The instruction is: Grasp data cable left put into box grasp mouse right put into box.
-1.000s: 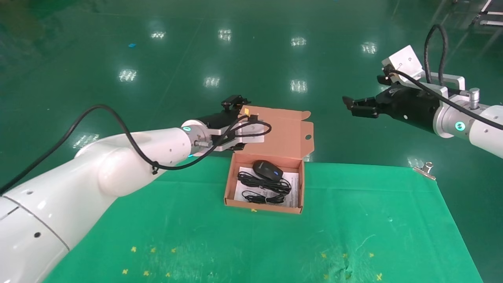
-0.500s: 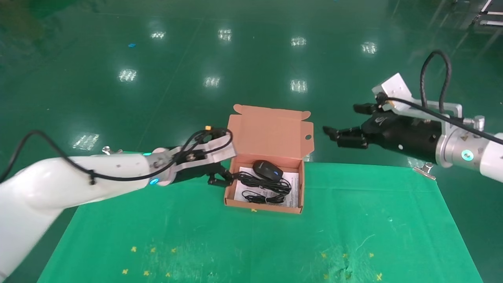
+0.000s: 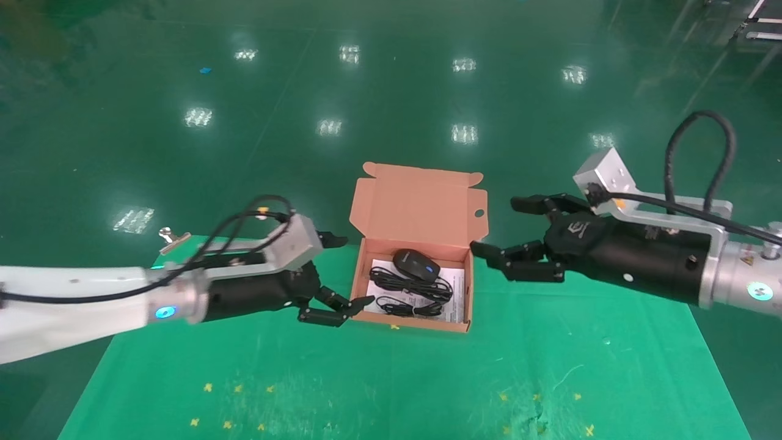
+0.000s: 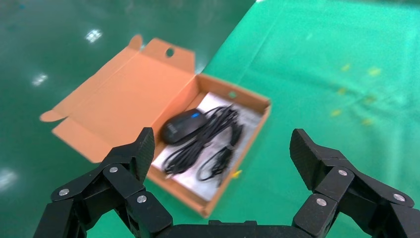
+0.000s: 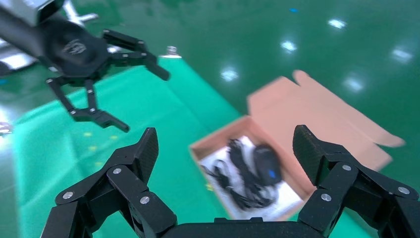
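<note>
The orange box (image 3: 408,322) lies open on the green cloth, its lid (image 3: 421,205) folded back. Inside, on a white sheet, lie the black mouse (image 3: 416,264) with a blue-lit wheel, its cord bundle, and the thinner data cable (image 3: 406,306) near the front wall. My left gripper (image 3: 354,270) is open and empty just left of the box. My right gripper (image 3: 496,226) is open and empty just right of it, near the lid. The left wrist view shows the mouse (image 4: 182,125) and the cable (image 4: 222,157) beyond its open gripper (image 4: 223,144). The right wrist view shows the mouse (image 5: 267,163).
The green cloth (image 3: 391,379) covers the table, with small yellow marks near the front. A metal clip (image 3: 174,237) holds its far left corner. Shiny green floor lies beyond the table's far edge. The left gripper (image 5: 143,101) shows in the right wrist view.
Both arms have come in toward the box. The left gripper moved from beside the lid to the box's left side. The right gripper moved closer.
</note>
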You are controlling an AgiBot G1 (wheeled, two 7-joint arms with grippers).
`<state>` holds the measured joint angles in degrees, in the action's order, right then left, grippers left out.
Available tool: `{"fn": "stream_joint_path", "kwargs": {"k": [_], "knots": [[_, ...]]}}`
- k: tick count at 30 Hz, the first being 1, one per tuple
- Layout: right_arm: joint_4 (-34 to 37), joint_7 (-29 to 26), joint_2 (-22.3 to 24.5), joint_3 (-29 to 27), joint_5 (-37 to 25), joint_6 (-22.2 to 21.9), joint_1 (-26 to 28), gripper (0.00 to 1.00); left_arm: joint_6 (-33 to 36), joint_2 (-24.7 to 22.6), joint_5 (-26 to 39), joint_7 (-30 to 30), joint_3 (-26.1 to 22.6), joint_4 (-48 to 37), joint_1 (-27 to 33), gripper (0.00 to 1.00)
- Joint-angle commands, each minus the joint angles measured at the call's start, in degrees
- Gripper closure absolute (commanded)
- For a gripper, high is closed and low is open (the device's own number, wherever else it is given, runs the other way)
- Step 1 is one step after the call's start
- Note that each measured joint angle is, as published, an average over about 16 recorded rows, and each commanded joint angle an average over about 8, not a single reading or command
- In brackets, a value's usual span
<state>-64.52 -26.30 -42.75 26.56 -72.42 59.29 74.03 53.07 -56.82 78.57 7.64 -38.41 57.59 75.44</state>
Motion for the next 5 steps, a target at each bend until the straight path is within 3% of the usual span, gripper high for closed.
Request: {"fn": "stream_joint_path", "kwargs": {"k": [1, 5], "knots": [[-0.8, 1.4, 0.7, -0.9, 2.7, 2.3, -1.1, 0.0, 2.9, 2.0, -3.3, 0.3, 2.0, 1.4, -1.2, 0.0], [-1.5, 2.5, 1.3, -1.7, 5.0, 4.3, -2.0, 0.0, 5.5, 3.6, -6.1, 0.5, 3.7, 2.7, -2.3, 0.0]]}}
